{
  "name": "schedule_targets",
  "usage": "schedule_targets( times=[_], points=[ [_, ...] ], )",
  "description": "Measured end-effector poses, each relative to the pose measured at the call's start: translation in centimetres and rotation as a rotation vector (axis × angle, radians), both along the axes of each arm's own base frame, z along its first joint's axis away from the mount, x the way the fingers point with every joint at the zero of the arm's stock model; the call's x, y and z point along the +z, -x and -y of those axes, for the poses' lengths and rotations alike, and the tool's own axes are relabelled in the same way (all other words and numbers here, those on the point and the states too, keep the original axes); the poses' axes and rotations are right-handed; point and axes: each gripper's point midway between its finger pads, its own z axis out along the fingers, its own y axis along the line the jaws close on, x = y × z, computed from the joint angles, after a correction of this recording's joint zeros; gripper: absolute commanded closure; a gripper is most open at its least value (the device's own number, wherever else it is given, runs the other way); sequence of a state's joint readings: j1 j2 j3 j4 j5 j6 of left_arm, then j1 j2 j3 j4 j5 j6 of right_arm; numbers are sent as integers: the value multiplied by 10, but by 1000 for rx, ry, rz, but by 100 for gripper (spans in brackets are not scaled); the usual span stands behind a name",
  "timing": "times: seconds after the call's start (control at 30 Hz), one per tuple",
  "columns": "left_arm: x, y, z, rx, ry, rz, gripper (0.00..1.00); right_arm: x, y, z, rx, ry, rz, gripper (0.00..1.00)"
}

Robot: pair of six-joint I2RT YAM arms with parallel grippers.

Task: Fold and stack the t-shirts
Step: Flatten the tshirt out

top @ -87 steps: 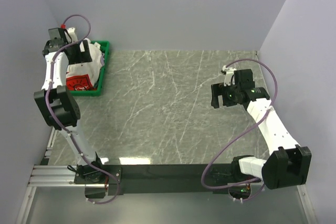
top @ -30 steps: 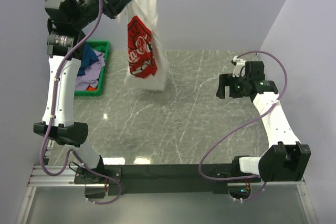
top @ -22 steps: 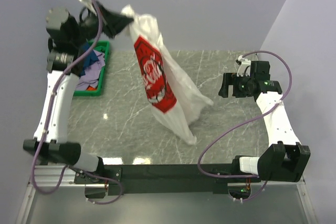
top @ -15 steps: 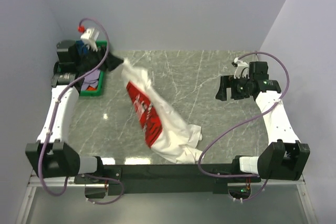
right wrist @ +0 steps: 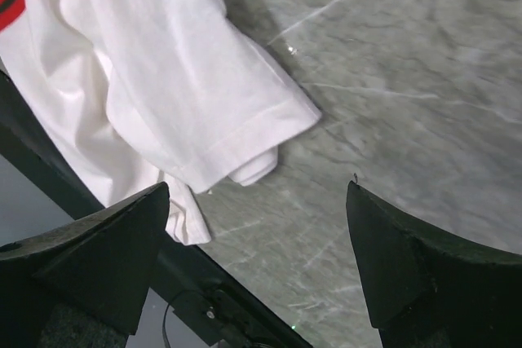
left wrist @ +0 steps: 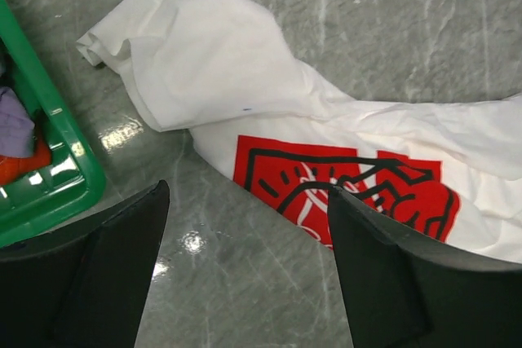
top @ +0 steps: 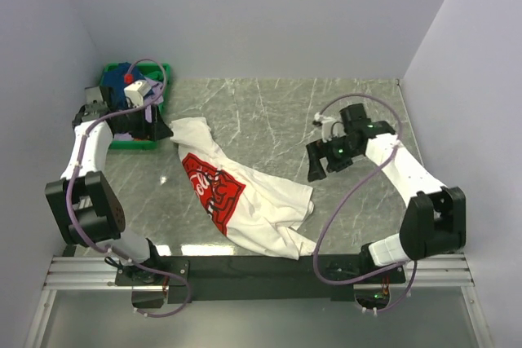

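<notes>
Black left claw, wide, empty

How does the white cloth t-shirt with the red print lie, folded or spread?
Spread loosely, not folded: the white cloth t-shirt lies crumpled across the grey marble table.

This looks like a robot lab. Plain pale walls box in a grey marble bench. Two white robot arms are bolted to a black bar and a metal rail along the bottom of the frame.
</notes>
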State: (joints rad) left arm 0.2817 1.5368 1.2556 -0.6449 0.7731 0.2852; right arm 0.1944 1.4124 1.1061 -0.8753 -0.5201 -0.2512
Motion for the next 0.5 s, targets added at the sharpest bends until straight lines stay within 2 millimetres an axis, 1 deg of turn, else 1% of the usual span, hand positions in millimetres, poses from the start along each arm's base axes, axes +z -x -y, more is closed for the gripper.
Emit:
schedule_targets(
  times=[0.07, 0.13, 0.23, 0.37, 0.5],
  points=[
    [-10, -4, -4, -12, -21, -19, 15, -12, 4, -13, 41, 10, -36, 6],
    [-21, -5, -7, -13, -35, -44, 15, -26, 4, -21, 55, 32, -63, 7],
    [-35, -5, -7, -20, -56, -82, 16, -49, -2, -26, 49, 70, -100, 10],
    [-41, -6, -2, -35, -88, -91, 16, -72, -12, -25, 17, 107, -148, 16],
    [-44, -11, 2, -40, -125, -96, 16, -84, -17, -28, 17, 108, -181, 20]
  ],
)
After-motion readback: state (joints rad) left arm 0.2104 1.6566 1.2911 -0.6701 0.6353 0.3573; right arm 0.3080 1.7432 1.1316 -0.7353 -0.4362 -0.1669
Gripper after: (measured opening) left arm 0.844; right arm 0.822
